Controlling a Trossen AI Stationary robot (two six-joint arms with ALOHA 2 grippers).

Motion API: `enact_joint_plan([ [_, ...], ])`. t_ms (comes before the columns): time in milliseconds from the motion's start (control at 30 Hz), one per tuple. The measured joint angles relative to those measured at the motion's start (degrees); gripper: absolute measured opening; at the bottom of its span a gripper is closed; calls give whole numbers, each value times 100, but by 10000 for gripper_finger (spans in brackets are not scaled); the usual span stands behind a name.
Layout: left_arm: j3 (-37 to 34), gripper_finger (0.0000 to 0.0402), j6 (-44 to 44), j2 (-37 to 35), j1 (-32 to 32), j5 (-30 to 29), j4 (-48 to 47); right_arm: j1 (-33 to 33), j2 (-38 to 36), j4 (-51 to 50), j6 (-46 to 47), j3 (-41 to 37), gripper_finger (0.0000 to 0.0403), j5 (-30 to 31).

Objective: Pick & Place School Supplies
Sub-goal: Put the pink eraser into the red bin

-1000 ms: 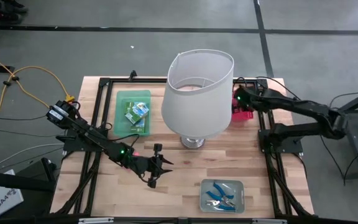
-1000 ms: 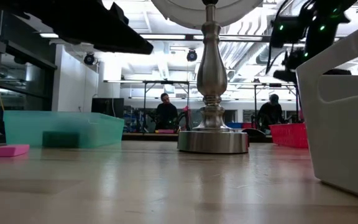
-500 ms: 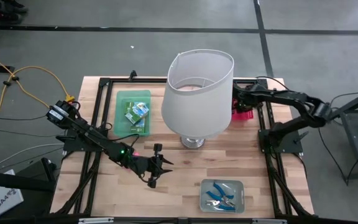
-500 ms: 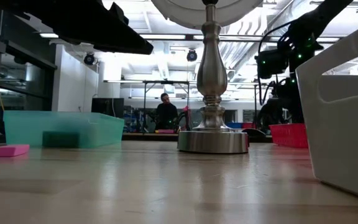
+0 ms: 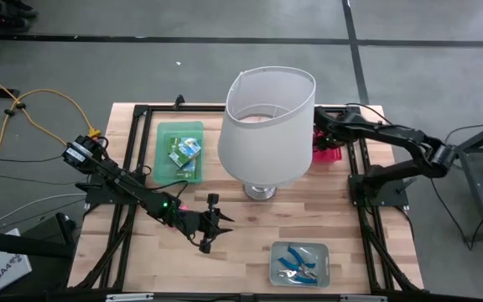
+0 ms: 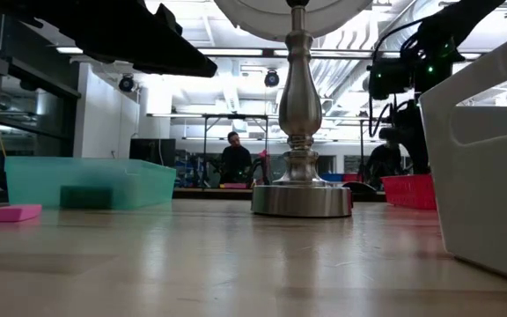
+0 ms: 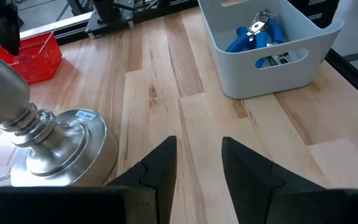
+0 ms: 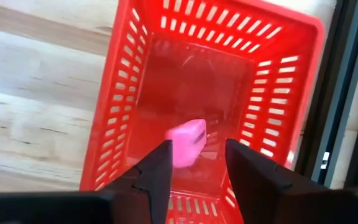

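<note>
My right gripper (image 8: 197, 152) stands open above the red basket (image 8: 124, 81) at the table's far right, its fingers pointing down into it. A blurred pink eraser (image 8: 187, 143) shows inside the basket below the fingers; I cannot tell whether it lies on the basket's floor. In the high view that gripper (image 5: 319, 134) is half hidden by the lampshade. My left gripper (image 7: 197, 146) is open over bare wood near the lamp's base (image 7: 48, 149), holding nothing. Another pink eraser (image 6: 16, 212) lies flat on the table at the left.
A big white lamp (image 5: 267, 126) stands mid-table and screens the red basket (image 5: 329, 151). The green tray (image 5: 179, 151) at the far left holds printed boxes. The grey bin (image 7: 272, 37) near the front right holds blue-handled pliers (image 7: 253, 34). People show in the room behind.
My right gripper has sunk toward the red basket. The left arm has kept still.
</note>
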Motion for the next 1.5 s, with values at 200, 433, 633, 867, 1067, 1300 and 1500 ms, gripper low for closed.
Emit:
enact_joint_plan([
  [200, 0, 121, -7, 0, 0, -2, 0, 0, -377, -10, -45, 0, 145, -113],
  [433, 0, 121, -126, 0, 0, -1, -4, -7, -1033, -34, -93, 0, 146, -94],
  [633, 0, 121, -223, -28, -75, 0, -182, -7, -1809, -183, -116, 0, 145, -411],
  [867, -2, 121, -882, -333, -103, -2, -1071, 95, -2724, -638, 52, 0, 144, -1303],
  [1067, -2, 121, -1386, -396, -125, 43, -1417, 1005, -3247, -687, 606, 0, 144, -1782],
  [1300, -2, 121, -1716, -396, -236, 46, -1595, 2836, -3689, -631, 1752, 0, 144, -1459],
  [1500, -2, 121, -2051, -396, -370, 48, -1606, 4585, -3563, -231, 2578, 0, 144, -669],
])
